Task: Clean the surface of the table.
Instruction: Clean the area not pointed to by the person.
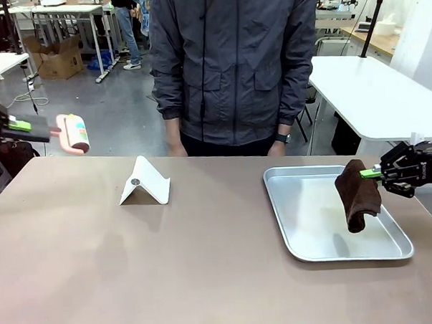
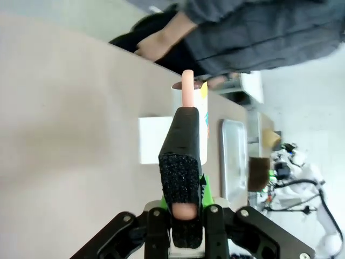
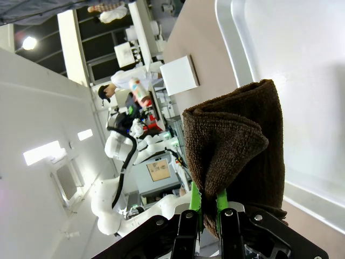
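Both arms reach in level above the tabletop: left pincer clenched on a lint roller held up near the far-left corner, right pincer grasping a brown cloth dangling over the tray. Left wrist view adds the pink handle running through its grip; right wrist view, the cloth's fold pinched in green pads.

The table carries a white folded stand and a metal tray.

On the surface, a folded stand sits left of centre and a tray at right. A cloth hangs over the tray's right side; a roller is held aloft at far left.
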Motion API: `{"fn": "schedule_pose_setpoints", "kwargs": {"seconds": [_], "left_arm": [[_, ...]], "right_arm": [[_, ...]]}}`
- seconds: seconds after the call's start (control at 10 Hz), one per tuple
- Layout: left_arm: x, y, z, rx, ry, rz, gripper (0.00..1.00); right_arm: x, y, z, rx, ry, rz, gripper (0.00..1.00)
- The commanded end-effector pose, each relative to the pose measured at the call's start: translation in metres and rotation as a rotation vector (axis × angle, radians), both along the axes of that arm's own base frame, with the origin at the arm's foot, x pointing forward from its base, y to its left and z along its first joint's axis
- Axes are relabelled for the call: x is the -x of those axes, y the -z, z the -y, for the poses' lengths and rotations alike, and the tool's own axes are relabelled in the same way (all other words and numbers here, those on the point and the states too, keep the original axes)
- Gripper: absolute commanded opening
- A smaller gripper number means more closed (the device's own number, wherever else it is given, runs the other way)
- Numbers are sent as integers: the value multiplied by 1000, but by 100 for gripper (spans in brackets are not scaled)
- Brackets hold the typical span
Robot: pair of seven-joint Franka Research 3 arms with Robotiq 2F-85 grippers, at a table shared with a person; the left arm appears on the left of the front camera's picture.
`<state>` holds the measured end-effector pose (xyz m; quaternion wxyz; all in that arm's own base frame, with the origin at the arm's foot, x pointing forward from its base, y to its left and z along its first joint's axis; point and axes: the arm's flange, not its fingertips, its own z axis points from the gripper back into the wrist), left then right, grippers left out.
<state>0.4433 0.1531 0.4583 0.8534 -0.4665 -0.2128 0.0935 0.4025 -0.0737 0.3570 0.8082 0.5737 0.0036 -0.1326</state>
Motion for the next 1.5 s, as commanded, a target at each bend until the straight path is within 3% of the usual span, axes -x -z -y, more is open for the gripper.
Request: {"fn": "schedule_pose_setpoints", "kwargs": {"seconds": [0.0, 0.2, 0.5, 0.6, 0.8, 1.4], "left_arm": [[40, 2, -6, 45, 65, 66, 22], [83, 1, -20, 69, 155, 24, 22], [137, 23, -31, 160, 295, -52, 22], [145, 33, -29, 157, 271, -48, 22], [145, 45, -29, 206, 284, -61, 22], [145, 37, -28, 170, 276, -79, 22]], "right_arm": [[-4, -7, -3, -17, 14, -11, 12], [-4, -7, -3, -17, 14, -11, 12], [-4, -7, -3, -17, 14, -11, 12], [-4, -7, -3, -17, 14, -11, 12], [-4, -7, -3, -17, 14, -11, 12], [-4, -7, -3, -17, 14, -11, 12]]}}
